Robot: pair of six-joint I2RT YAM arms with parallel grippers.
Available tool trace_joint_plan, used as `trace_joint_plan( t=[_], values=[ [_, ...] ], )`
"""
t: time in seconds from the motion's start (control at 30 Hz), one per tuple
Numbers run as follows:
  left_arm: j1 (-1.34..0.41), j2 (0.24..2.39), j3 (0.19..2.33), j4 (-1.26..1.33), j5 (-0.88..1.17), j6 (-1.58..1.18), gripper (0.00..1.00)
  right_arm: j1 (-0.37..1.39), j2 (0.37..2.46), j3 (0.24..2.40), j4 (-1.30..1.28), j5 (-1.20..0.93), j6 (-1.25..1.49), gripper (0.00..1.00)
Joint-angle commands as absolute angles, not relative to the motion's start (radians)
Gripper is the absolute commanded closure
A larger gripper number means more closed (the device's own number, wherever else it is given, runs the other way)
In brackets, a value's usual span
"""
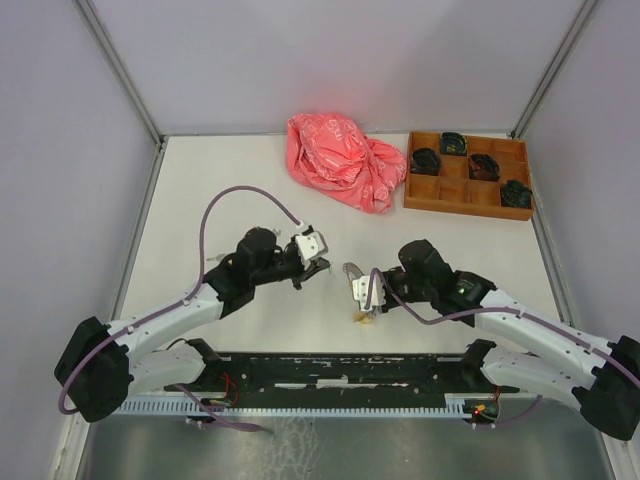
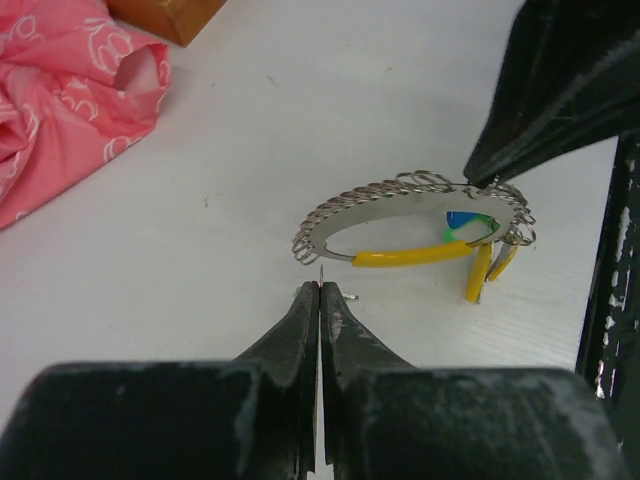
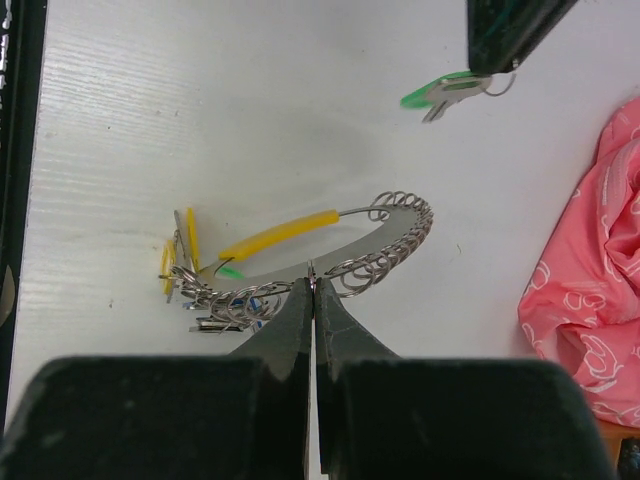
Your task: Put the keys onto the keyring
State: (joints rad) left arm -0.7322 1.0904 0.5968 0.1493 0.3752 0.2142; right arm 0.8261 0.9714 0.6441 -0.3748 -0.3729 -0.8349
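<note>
Leaning at a tilt over the white table [image 1: 230, 180], the keyring [image 3: 280, 232] is pinched at its coiled silver edge by the right gripper [image 3: 313, 290], whose jaws are closed on the coils. Yellow-tagged keys [image 2: 480, 275] dangle from its low end, blue and green tags beside them. Near it the left gripper [image 2: 320, 300], jaws likewise closed, holds a green-tagged key [image 3: 445, 95]. A pink bag [image 1: 340, 160] and wooden tray [image 1: 465, 205] lie well behind
</note>
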Motion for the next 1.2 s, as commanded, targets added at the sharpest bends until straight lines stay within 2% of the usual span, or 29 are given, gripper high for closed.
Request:
trace_joint_plan(
  t=[0.0,0.43,0.63,1.17],
  values=[
    [-0.772,1.089,0.569,0.230,0.491,0.432,0.97,0.822,0.942,0.631,-0.250,-0.355,-0.782,0.99],
    [-0.921,1.107,0.491,0.370,0.412,0.656,0.97,0.823,0.923,0.601,-0.178,-0.385,-0.766,0.99],
    [-0.944,1.132,0.482,0.452,0.403,0.655,0.97,0.824,0.923,0.597,-0.178,-0.403,-0.780,0.99],
    [-0.959,1.168,0.491,0.463,0.446,0.624,0.97,0.825,0.914,0.587,-0.168,-0.384,-0.788,0.99]
  ],
)
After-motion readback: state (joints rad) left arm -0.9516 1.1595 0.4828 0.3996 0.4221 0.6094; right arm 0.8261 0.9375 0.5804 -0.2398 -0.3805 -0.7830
